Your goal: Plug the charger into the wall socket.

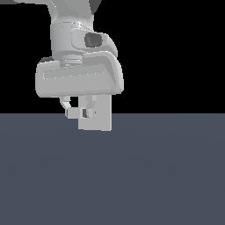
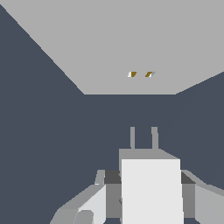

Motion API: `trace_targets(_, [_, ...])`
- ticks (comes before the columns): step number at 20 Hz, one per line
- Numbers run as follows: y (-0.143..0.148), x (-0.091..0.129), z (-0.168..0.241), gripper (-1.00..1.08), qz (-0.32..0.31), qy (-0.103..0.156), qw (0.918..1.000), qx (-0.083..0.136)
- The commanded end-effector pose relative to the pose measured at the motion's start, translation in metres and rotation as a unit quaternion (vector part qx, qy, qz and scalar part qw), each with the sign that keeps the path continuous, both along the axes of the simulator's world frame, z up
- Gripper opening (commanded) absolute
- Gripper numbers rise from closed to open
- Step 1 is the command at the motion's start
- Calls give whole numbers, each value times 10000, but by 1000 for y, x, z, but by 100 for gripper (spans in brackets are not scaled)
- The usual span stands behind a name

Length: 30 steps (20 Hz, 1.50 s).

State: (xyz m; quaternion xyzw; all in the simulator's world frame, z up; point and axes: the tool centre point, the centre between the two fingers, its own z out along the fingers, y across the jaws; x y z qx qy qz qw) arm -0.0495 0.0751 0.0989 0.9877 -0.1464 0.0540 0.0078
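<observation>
The pincer (image 2: 151, 192) is closed on the charger (image 2: 151, 188), a small pale block held between the two fingers (image 2: 94, 203), with its two prongs (image 2: 143, 138) sticking out ahead toward the wall socket (image 2: 113, 39). In the wrist view the prongs stop short of the panel, with a band of dark worktop (image 2: 52, 140) showing between their tips and the panel's near edge, so the plug is apart from the socket and not yet seated. The two small holes (image 2: 141, 74) sit near the panel's middle, roughly in line with the prongs but seemingly offset a little to one side of them.

In the exterior view the pincer (image 1: 80, 110) hangs low under the bulky hand, and the charger (image 1: 75, 113) overlaps the upright socket panel (image 1: 100, 118), so depth between them cannot be read there.

The main risk, as I judge it, is a missed insertion: if that slight sideways offset or any tilt of the block is carried forward, the prongs would strike the flat face beside the holes rather than enter. Pushing on could then let the block slip or twist in the grip, or jam one prong. A height error is equally possible, since neither view shows the prongs' level against the holes.
</observation>
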Motion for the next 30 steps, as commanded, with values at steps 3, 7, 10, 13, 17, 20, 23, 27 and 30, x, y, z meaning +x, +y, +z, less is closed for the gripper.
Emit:
trace_targets(3, [1,1,1,-100,-22,4,10000,-2])
trace_targets(7, [1,2,1,-100,-19,3,10000,-1])
trace_targets(10, [-1,6,1,-100,-19,3,10000,-1])
trace_targets(13, [-3,14,1,-100,-19,4,10000,2])
trace_targets(17, [-8,30,1,-100,-19,4,10000,2])
trace_targets(20, [-11,40,1,-100,-19,4,10000,2])
trace_targets(23, [-14,47,1,-100,-22,5,10000,2])
trace_targets(27, [-14,50,1,-100,-22,5,10000,2])
trace_targets(30, [-14,50,1,-100,-22,5,10000,2])
